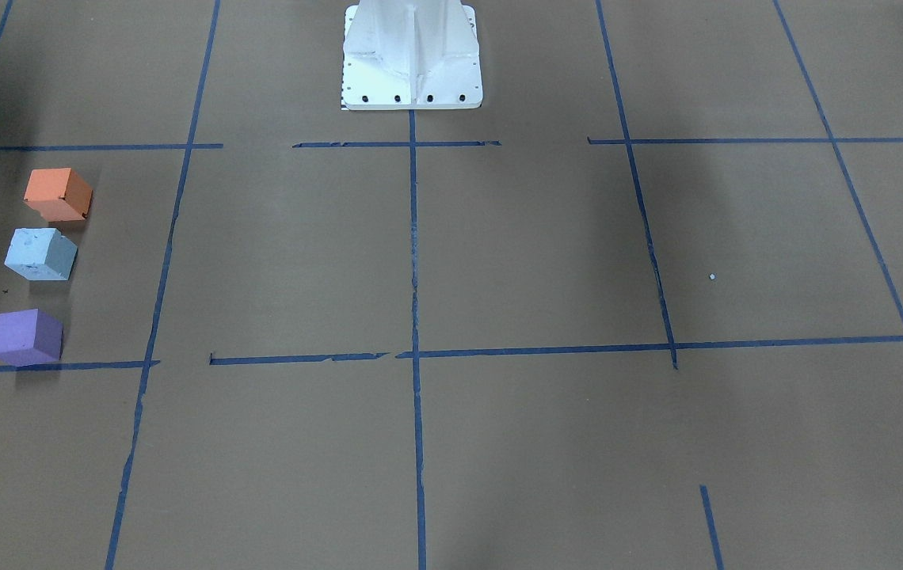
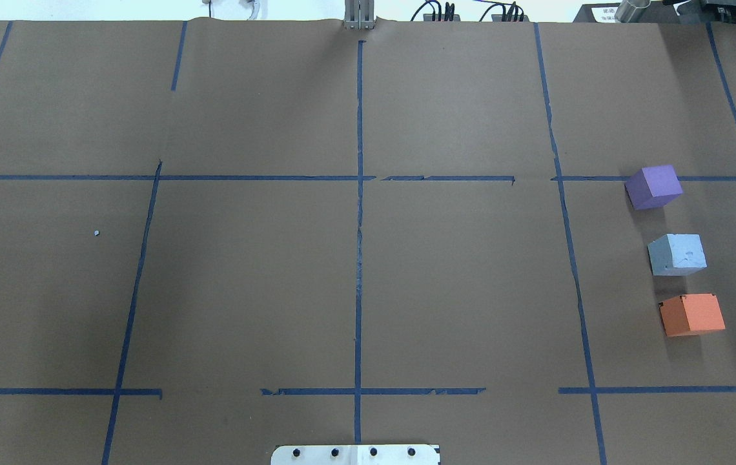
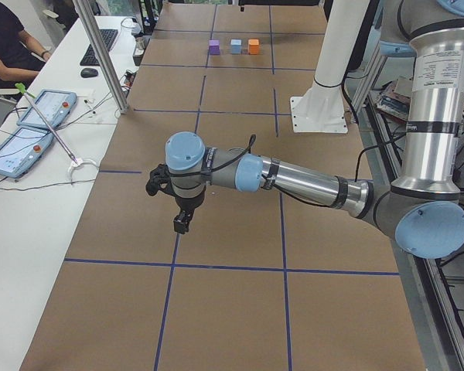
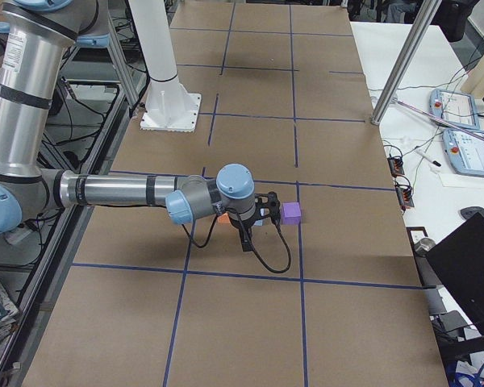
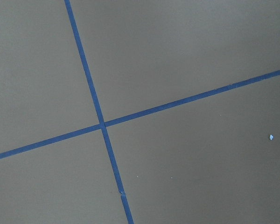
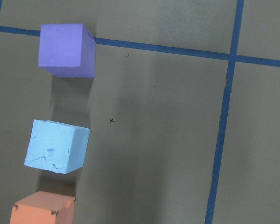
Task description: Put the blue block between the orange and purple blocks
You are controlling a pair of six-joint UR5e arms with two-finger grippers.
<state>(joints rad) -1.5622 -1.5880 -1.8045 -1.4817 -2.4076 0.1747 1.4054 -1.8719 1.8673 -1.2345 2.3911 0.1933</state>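
**Inspection: blue block in line between orange and purple; opening of both claws unclear**

You will find the blue block resting flat on the table, on the robot's right side. It sits in a row with the orange block, which is nearer the robot base, and the purple block, which is farther out. The blue block lies between the two and touches neither. It is turned slightly out of square with its neighbours, and its top face is scuffed. The purple block sits against one of the blue tape lines.

The right gripper hangs beside the row, and nothing is seen in its grasp. It appears only in the side view, and you cannot tell from there how far its jaws stand apart. Its wrist camera looks down on all three blocks, with the orange one cut off at the lower edge.

The left gripper hangs over bare table, well apart from the blocks. Its opening likewise cannot be told. Its wrist camera shows crossing tape lines and a white speck.
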